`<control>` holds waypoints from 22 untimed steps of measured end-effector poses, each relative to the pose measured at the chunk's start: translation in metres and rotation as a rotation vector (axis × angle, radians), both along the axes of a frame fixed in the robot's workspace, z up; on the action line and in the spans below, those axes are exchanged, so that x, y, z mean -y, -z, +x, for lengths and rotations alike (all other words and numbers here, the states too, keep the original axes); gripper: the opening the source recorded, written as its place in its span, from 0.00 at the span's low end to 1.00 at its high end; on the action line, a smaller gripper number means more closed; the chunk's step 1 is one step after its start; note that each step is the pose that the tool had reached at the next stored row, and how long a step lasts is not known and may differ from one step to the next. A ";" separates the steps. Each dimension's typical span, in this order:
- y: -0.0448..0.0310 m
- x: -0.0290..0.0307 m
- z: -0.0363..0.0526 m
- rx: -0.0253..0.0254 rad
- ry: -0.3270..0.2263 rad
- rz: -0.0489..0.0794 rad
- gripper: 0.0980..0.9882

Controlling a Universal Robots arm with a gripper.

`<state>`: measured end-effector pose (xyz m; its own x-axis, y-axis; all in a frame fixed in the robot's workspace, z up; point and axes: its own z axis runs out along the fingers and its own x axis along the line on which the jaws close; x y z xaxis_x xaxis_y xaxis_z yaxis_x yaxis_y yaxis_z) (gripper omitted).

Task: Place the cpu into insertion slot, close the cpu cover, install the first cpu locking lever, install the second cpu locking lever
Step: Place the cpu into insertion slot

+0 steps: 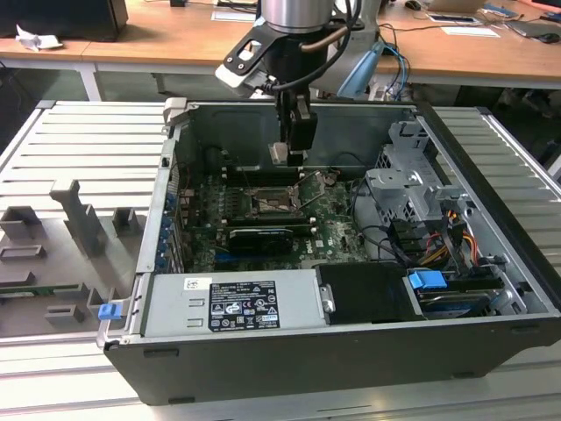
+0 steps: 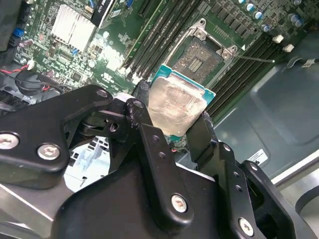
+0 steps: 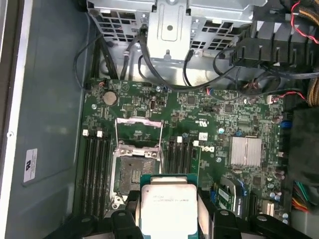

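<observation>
My gripper (image 1: 290, 156) hangs inside the open computer case, shut on the cpu (image 1: 279, 153). In both wrist views the cpu (image 2: 177, 105) (image 3: 168, 201) shows its pale metal top and green edge, pinched at two opposite sides by the black fingers (image 2: 199, 134). It is held in the air above the green board, near the insertion slot (image 3: 135, 174) (image 2: 202, 54) (image 1: 267, 203) but off to one side of it. The slot is bare and dark inside. The cpu cover (image 3: 138, 133) stands swung open at one edge of the slot. A thin locking lever (image 2: 254, 59) sticks out, released.
Black memory slots (image 3: 94, 169) flank the socket on both sides. A black graphics card (image 1: 256, 239) lies toward the case front, beside a silver power supply (image 1: 232, 303). A metal drive cage (image 1: 412, 189) with cables is on the exterior view's right. Grey fixtures (image 1: 79, 219) sit outside the case.
</observation>
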<state>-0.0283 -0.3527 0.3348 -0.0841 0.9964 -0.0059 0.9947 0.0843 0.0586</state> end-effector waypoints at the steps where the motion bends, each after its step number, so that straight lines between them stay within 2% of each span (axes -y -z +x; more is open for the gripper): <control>1: 0.0012 0.0000 0.0000 0.0000 -0.003 0.000 0.50; 4: 0.0038 -0.0001 -0.0003 0.0002 -0.007 0.006 0.50; 8: 0.0065 -0.0003 -0.0005 -0.0001 -0.011 0.007 0.50; 14: 0.0161 -0.0056 -0.0010 0.0000 -0.031 0.007 0.50; 19: 0.0227 -0.0061 -0.0011 -0.0003 0.022 0.007 0.50; 22: 0.0249 -0.0061 -0.0020 -0.0003 0.030 0.007 0.50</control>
